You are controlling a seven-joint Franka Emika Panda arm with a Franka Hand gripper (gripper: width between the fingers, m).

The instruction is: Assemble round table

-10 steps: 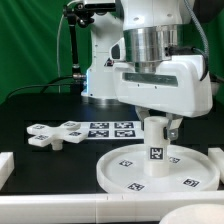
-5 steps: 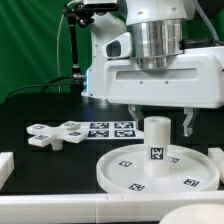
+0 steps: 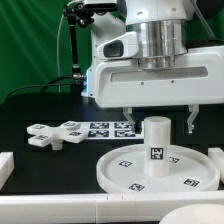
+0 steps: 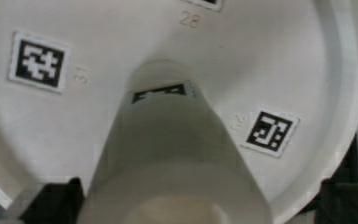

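Three white parts of the round table are in view. The largest, the round disc (image 3: 125,172), lies flat on the black tabletop (image 3: 45,158) directly under the gripper (image 3: 159,121), with its rim up. I think it lies so because it gives a wide, steady base to build on.

The cross-shaped piece (image 3: 52,134) lies well away from the gripper, toward the exterior view's left, and nothing touches it. It probably waits there for a later step. The marker board (image 3: 108,128) lies between that piece and the gripper.

The leg (image 3: 156,146) is the smallest part. It stands upright in the middle of the disc, with its top between the gripper's fingers (image 3: 190,119). The gripper is spread wide: one finger hangs on each side of the leg, and both are clear of it, so the leg stands alone. This position lets the gripper either lift away or come down again for another hold, in my judgement.

Some things cannot be seen well:
- The joint between the leg and the disc is hidden, so I cannot tell how firmly the leg is seated.
- A gripper finger covers part of the marker board.
- The exterior view cuts off the upper arm.
- The wrist view is blurred, and its fingertips are only dark shapes at the picture's edge.
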